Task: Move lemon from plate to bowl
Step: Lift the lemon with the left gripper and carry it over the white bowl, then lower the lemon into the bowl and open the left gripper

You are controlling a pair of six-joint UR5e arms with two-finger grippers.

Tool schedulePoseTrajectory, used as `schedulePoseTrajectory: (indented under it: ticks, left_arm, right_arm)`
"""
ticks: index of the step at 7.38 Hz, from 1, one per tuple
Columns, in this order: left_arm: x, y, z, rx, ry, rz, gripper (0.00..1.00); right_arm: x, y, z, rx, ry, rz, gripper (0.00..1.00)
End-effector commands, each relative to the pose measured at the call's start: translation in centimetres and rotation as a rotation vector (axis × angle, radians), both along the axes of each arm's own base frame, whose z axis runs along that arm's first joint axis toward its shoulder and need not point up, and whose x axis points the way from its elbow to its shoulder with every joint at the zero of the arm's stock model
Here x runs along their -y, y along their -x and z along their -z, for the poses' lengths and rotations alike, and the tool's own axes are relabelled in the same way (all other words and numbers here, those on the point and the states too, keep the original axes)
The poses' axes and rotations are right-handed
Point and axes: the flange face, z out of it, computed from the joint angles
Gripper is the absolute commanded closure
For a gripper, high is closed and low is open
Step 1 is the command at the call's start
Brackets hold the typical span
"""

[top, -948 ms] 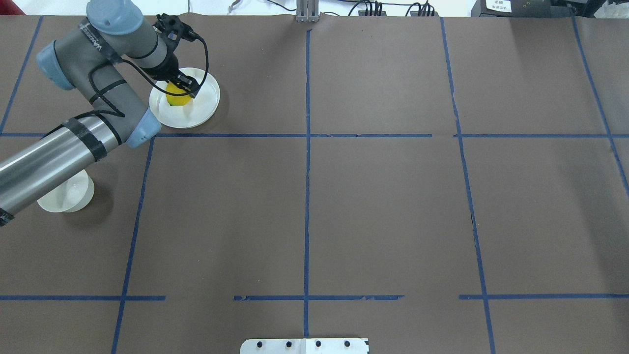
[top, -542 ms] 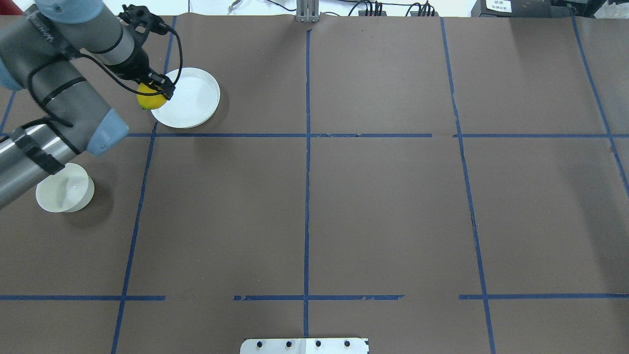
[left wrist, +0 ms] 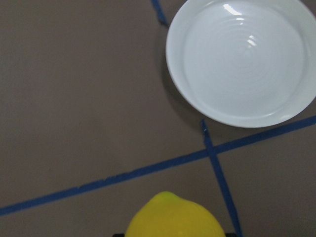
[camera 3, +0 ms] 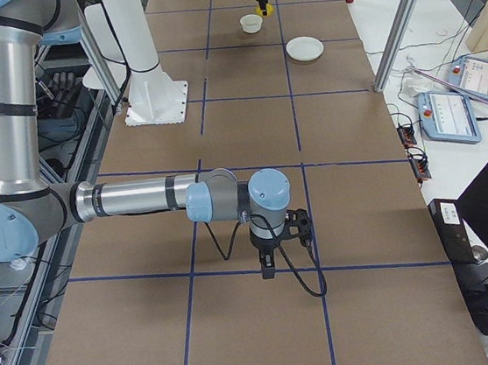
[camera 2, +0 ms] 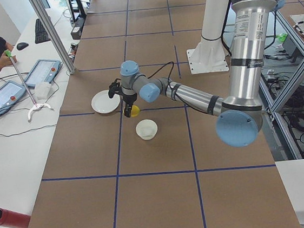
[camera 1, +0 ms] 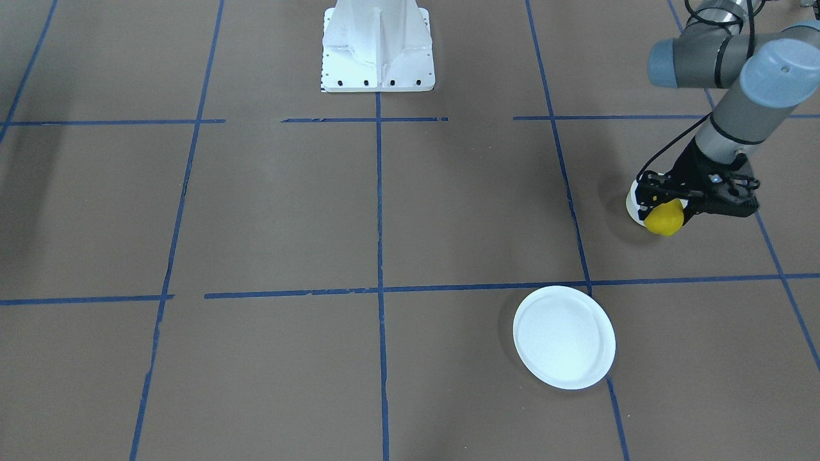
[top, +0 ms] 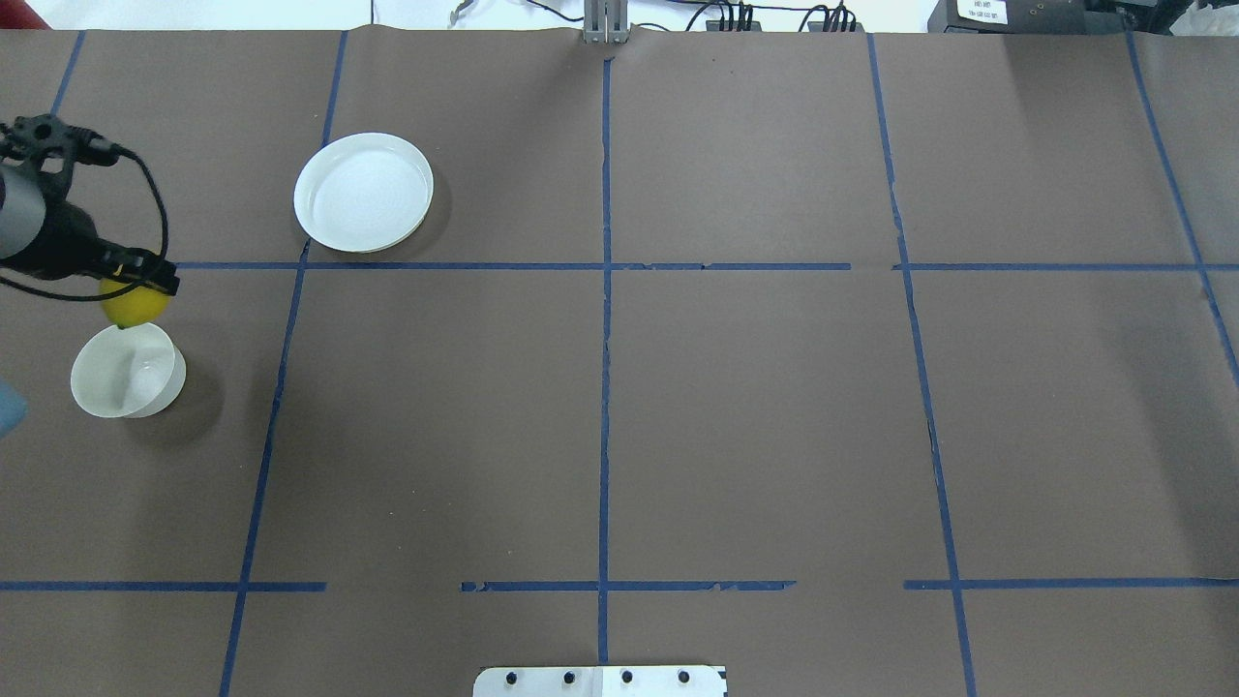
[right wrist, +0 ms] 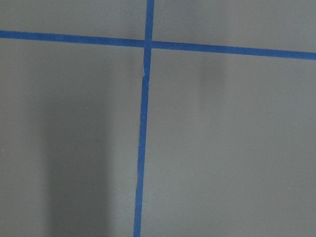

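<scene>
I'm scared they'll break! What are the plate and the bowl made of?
Plate: probably glazed ceramic, maybe hard plastic; glossy white with bright glints and faint rings. Bowl: smooth white, thin walls, soft sheen; ceramic or plastic, can't tell.

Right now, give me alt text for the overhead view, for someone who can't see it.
The left gripper holds a yellow lemon just beyond the rim of a small white bowl, at the view's left edge. An empty white plate sits farther back.

The flat round white plate (left wrist: pixel 242 59) is glossy and smooth, like the small deep white bowl (top: pixel 126 382). The brown paper table cover (top: pixel 755 407) is matt; the bright yellow lemon (left wrist: pixel 175 219) looks satiny.
</scene>
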Motion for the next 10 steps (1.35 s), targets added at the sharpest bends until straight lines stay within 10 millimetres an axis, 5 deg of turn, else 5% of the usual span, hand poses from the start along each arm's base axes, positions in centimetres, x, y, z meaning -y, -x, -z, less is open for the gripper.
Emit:
schedulePoseTrajectory:
  ticks: [1, 5, 6, 7, 8, 10]
  left_arm:
    - [-5.2, 3.0, -5.7, -0.057, 0.037, 0.075, 0.91]
    - [-4.3, 0.3, -5.8, -0.073, 0.090, 0.094, 0.79]
    - [-4.3, -0.3, -5.8, -0.071, 0.080, 0.076, 0.58]
    - [-4.2, -0.8, -5.8, -0.070, 0.079, 0.068, 0.16]
    - [-4.1, -0.9, -6.2, -0.068, 0.086, 0.068, 0.00]
    - [-4.2, -0.8, -6.4, -0.068, 0.093, 0.064, 0.00]
  right_arm:
    - [0.0, 0.0, 0.0, 0.000, 0.000, 0.000, 0.00]
    - [0.0, 0.0, 0.0, 0.000, 0.000, 0.000, 0.00]
    - [0.0, 0.0, 0.0, 0.000, 0.000, 0.000, 0.00]
    - [0.0, 0.0, 0.0, 0.000, 0.000, 0.000, 0.00]
    - [0.0, 0.0, 0.0, 0.000, 0.000, 0.000, 0.00]
    - [0.0, 0.0, 0.0, 0.000, 0.000, 0.000, 0.00]
